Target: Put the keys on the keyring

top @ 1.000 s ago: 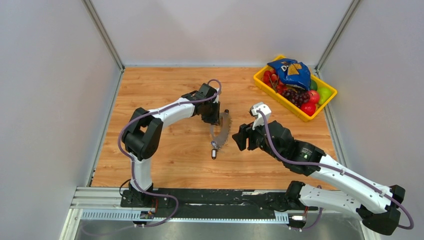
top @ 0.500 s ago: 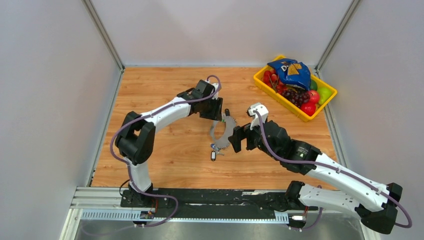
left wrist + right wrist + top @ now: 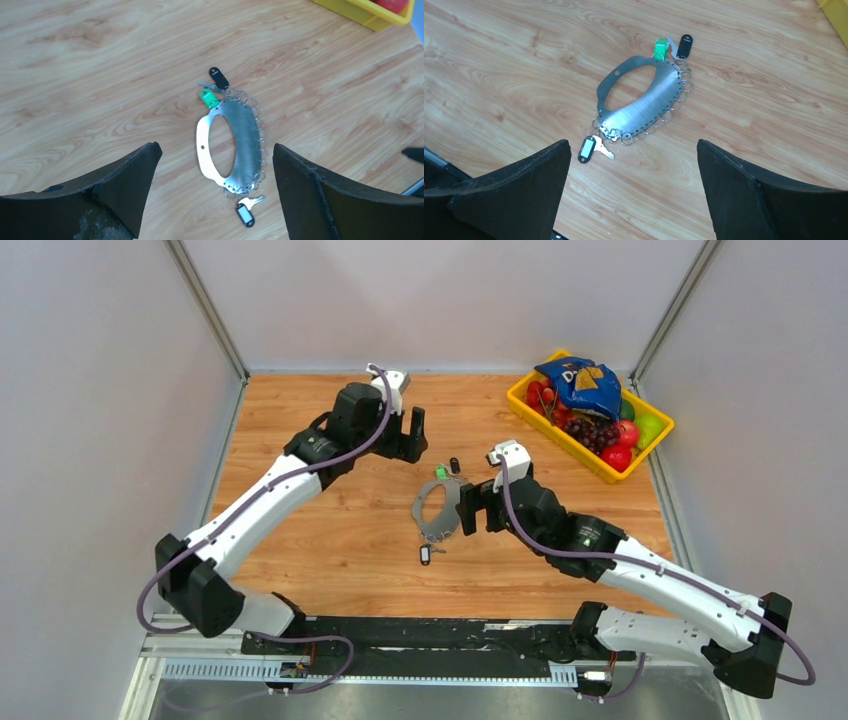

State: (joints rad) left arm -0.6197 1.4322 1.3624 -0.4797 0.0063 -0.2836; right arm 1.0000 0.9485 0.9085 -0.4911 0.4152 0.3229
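The keyring (image 3: 437, 508) is lying flat on the bench (image 3: 350, 540) between the left hand (image 3: 410, 435) and right hand (image 3: 466, 512), both gaping, empty. A green-tagged key (image 3: 209, 97) is touching its far end; pinching its tag, ring steadied, seems best.

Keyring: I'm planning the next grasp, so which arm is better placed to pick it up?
Probably the right: the right gripper, open, sits just beside the keyring, which lies flat on the table; the left gripper, also open, is farther away.
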